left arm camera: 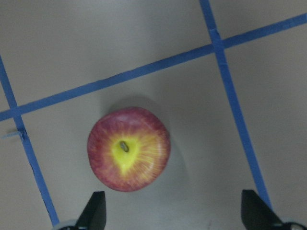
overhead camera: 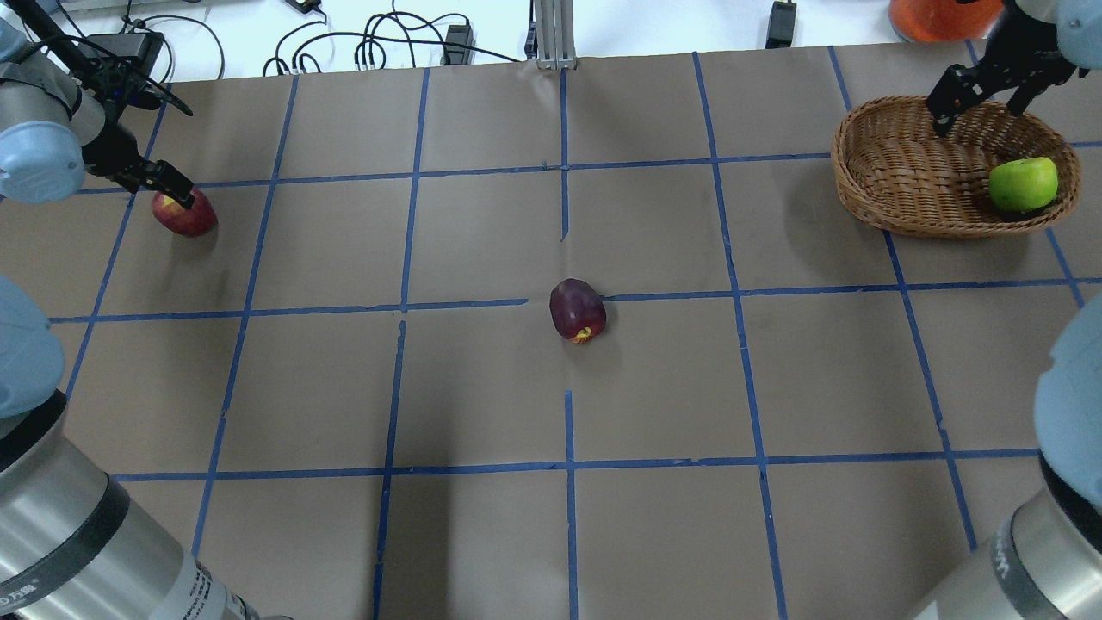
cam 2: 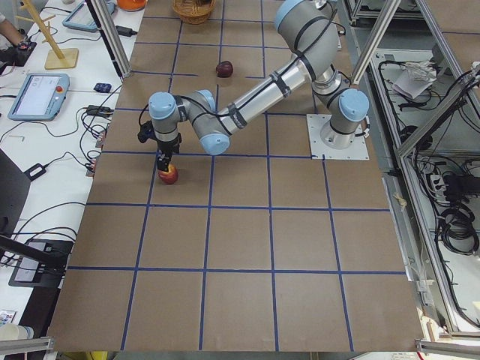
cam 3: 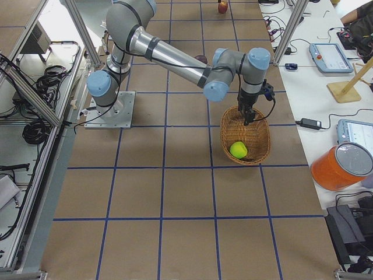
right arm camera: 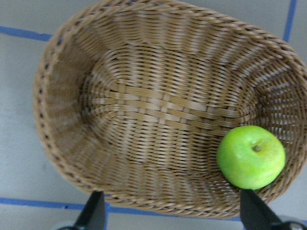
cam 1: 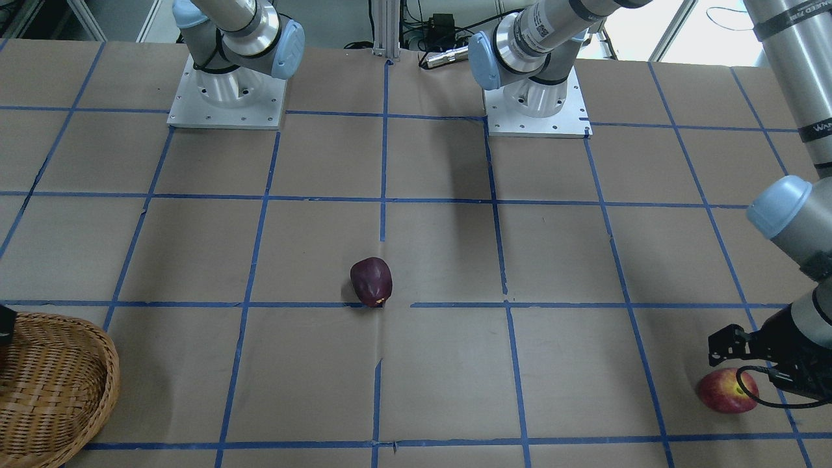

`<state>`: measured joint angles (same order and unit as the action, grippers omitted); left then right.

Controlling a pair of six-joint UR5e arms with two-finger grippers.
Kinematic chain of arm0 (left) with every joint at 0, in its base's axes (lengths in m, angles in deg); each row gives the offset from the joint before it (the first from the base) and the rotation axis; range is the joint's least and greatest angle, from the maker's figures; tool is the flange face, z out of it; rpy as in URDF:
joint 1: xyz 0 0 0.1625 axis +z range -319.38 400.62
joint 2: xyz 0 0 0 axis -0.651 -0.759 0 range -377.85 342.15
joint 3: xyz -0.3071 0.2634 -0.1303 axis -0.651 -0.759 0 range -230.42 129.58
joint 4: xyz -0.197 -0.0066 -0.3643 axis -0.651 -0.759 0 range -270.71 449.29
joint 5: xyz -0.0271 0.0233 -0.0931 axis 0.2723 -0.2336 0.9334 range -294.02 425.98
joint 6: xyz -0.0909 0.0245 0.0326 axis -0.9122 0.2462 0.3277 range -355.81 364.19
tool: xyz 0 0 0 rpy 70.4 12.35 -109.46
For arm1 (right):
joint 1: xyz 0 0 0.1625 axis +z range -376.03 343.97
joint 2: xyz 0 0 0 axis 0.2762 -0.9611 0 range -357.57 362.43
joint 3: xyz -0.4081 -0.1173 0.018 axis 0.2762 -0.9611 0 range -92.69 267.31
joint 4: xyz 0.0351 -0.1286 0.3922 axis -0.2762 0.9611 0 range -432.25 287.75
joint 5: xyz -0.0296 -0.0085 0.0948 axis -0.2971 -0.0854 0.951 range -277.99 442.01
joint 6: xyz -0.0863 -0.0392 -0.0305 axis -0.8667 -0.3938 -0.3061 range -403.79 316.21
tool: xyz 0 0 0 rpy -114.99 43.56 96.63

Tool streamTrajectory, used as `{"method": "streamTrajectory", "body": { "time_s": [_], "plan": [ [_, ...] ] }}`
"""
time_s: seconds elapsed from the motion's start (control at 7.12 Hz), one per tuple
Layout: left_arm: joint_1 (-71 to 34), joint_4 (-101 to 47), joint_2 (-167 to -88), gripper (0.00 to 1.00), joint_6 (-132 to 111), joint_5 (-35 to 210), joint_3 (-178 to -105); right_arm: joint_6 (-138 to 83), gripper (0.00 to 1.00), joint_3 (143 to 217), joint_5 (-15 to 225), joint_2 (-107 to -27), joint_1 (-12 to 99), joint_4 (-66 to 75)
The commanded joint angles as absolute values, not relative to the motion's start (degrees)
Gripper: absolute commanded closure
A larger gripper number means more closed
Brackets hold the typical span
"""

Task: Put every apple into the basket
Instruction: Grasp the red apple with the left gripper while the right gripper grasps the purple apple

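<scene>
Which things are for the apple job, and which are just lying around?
For the job: green apple, purple apple, red apple, basket.
Just lying around: orange tub, tablet controller, wooden stand, cables.

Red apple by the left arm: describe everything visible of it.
The red apple is round and whole, its smooth skin red with paler streaks and a yellow patch around the short brown stem. It sits stem-up on the brown paper-covered table, close to a corner of the blue tape lines but not on them. The left gripper is open above it, and neither finger touches it in the wrist view.
</scene>
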<state>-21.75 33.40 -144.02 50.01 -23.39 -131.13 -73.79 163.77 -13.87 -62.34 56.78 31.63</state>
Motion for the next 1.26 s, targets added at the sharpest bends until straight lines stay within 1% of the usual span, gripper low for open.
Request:
{"method": "streamTrajectory", "body": {
  "time_s": [0.0, 0.28, 0.42, 0.56, 0.7, 0.84, 0.98, 1.12],
  "plan": [
    [-21.43, 34.63, -146.86, 0.00, 50.07, -23.49, -130.22, -62.93, 0.00, 164.30, -8.12, -63.75, 68.90, 24.90],
    [-21.43, 34.63, -149.15, 0.00, 49.46, -23.14, -130.05, -58.82, 0.00, 167.88, -4.66, -63.14, 79.98, 25.74],
    [-21.52, 34.63, -149.33, 0.13, 49.37, -22.79, -130.14, -58.03, 0.00, 169.99, -4.48, -63.22, 82.73, 26.36],
    [-21.87, 34.02, -148.20, 0.57, 49.28, -23.05, -130.14, -54.46, 0.00, 172.37, -2.22, -63.22, 86.32, 28.71],
    [-22.48, 30.88, -146.89, 0.83, 49.10, -23.05, -130.05, -49.11, 0.00, 175.26, -2.11, -62.09, 89.14, 34.13],
    [-23.53, 25.45, -144.00, 0.87, 44.49, -23.14, -130.22, -46.45, 0.00, 177.99, -1.93, -60.34, 91.26, 39.40],
    [-25.37, 19.92, -139.80, 0.87, 35.05, -23.14, -130.31, -45.55, 0.00, 179.23, -1.76, -58.84, 92.59, 43.55],
    [-27.56, 16.55, -136.27, 0.87, 30.51, -22.88, -131.53, -44.50, 0.00, 179.24, -0.80, -58.57, 92.69, 43.41]
  ]
}}
